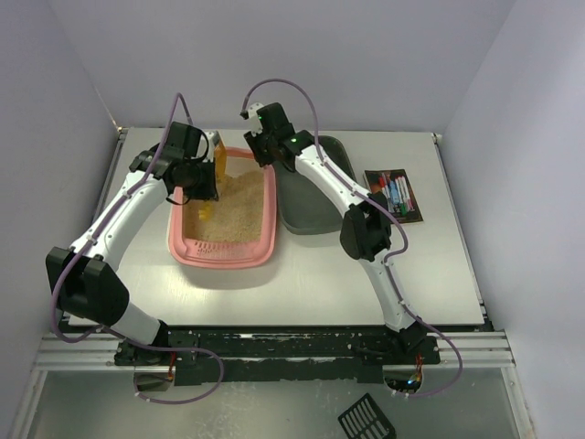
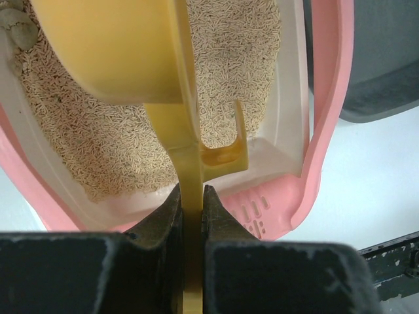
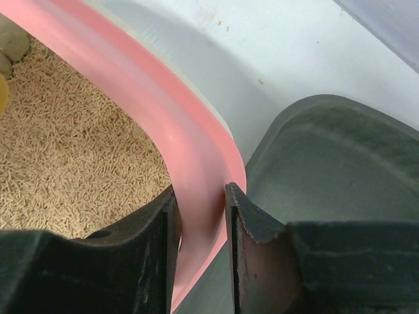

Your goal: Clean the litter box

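A pink litter box (image 1: 224,257) sits on a pale table (image 1: 366,274), left of the table's middle, filled with tan pellet litter (image 1: 239,206). Everything below is placed relative to this box.

The left gripper (image 1: 199,174) hangs over the box's far left part. In the left wrist view its jaws are nearly together, clamped on the thin flat handle of a yellow scoop (image 2: 118,46). The handle fills the narrow gap between the fingers (image 2: 163,219). The scoop's rounded bowl reaches out over the litter inside the box. A greyish clump (image 2: 16,29) lies in the litter at the far side, beside the bowl.

The right gripper (image 1: 261,146) is at the box's far right corner. In the right wrist view its jaws stand partly closed with the curved pink rim (image 3: 163,111) between them, one finger inside the box over the litter and the other outside. Both fingers press against the rim.

A dark grey tray (image 1: 311,206) lies just beside the box's right side. Further right of that, well apart from the box, lies a pack of markers (image 1: 395,194).
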### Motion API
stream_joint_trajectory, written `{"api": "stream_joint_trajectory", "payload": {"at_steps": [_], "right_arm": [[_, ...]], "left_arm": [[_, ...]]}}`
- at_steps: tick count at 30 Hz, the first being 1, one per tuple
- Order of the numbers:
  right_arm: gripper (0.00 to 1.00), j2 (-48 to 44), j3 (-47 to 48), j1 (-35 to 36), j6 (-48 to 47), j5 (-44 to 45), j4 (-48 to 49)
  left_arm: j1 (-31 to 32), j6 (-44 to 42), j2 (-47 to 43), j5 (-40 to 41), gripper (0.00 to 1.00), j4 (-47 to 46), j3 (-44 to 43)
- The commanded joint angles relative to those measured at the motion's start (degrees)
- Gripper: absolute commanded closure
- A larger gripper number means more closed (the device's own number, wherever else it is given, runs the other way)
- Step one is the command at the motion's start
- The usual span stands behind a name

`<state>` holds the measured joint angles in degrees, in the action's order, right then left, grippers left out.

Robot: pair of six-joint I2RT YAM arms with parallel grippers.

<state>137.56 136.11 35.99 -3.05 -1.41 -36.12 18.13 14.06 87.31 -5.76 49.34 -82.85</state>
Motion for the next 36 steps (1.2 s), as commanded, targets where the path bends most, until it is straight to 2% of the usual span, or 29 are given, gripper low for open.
{"api": "stream_joint_trajectory", "payload": {"at_steps": [1, 10, 16, 25, 28, 30, 36], "right_arm": [[0.69, 1.40, 2.70, 0.81, 1.91, 3.18, 2.71], [0.69, 2.55, 3.67, 1.63, 4.10, 3.61, 3.48], [0.69, 3.16, 4.25, 1.73, 4.56, 3.85, 3.41], [0.70, 2.62, 2.02, 0.99, 5.29, 5.59, 3.26], [0.70, 2.50, 1.54, 0.74, 5.72, 5.74, 2.99], [0.63, 2.02, 0.76, 0.69, 5.70, 5.44, 3.04], [0.23, -0.01, -2.06, 0.19, 5.06, 4.59, 3.33]], "left_arm": [[-0.81, -1.14, -0.80, 0.02, 0.93, -0.98, 0.61], [-1.17, -1.70, -0.23, -1.30, 0.93, -0.78, 0.92], [-1.17, 1.58, 2.51, 2.06, 0.93, 1.45, 0.06], [-1.17, 2.71, 3.90, -0.66, 0.93, 3.34, -0.76], [-1.17, -0.25, 4.26, -6.58, 0.93, 2.12, -0.05], [-1.13, -2.65, 5.04, -10.70, 0.93, 1.88, 0.24], [0.23, -4.87, 10.53, -8.11, 0.93, 4.93, -1.78]]}}
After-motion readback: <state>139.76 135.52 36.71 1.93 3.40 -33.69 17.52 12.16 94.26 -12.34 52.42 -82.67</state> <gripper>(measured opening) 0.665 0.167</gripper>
